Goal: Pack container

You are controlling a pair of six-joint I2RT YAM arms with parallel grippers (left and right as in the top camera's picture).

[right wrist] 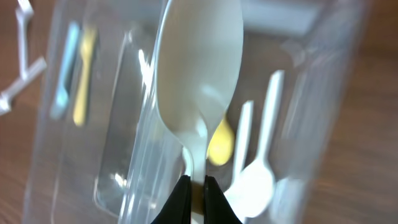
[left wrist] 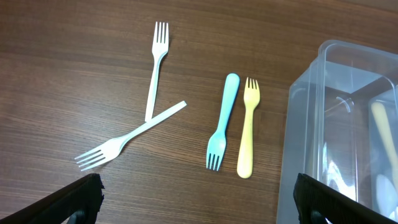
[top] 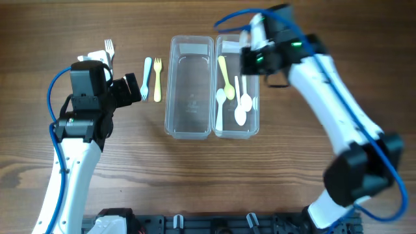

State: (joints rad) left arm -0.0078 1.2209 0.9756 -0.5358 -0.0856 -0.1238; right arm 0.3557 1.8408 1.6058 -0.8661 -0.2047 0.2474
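As a drop among its fellows seemed intended, the spoon (right wrist: 199,74) was clenched by the right gripper (right wrist: 193,200) above the spoon container (top: 236,135); the left gripper (left wrist: 198,198) was spread wide over the forks (left wrist: 247,130).

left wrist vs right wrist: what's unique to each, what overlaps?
Left wrist only: the left tool, spread open and holding nothing. Right wrist only: the right tool shut on a white spoon. Both: the blue fork, the yellow fork and the clear container, though the forks are blurred in the right wrist view.
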